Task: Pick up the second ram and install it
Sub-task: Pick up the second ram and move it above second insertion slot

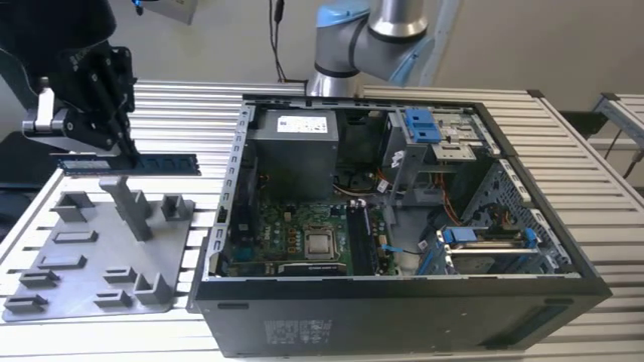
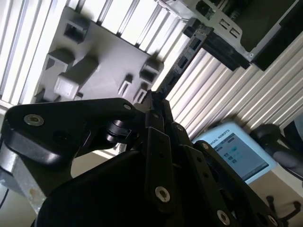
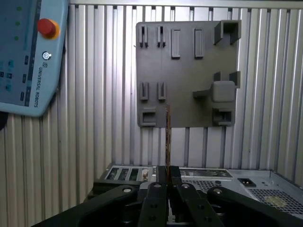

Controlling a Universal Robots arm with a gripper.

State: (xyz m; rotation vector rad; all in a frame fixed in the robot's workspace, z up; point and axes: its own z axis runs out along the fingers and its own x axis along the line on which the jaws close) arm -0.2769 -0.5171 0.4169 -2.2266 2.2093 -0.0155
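Note:
The second ram (image 1: 131, 164), a long dark blue-black stick, hangs level above the grey fixture plate (image 1: 90, 249) at the exterior view's left. My gripper (image 1: 126, 154) is shut on it from above, near the middle of its length. In the first wrist view the ram (image 3: 167, 137) shows edge-on as a thin line running out from between the black fingers (image 3: 158, 189), over the fixture plate (image 3: 184, 61). In the second wrist view the ram (image 2: 182, 59) reaches away from the gripper (image 2: 154, 106) toward the computer case.
The open computer case (image 1: 593, 283) lies on the slatted table to the exterior view's right of the plate, with the green motherboard (image 1: 302, 226) and grey power-supply box (image 1: 292, 151) inside. Upright posts (image 1: 129, 204) rise from the fixture plate below the ram. A teach pendant (image 3: 28, 56) rests nearby.

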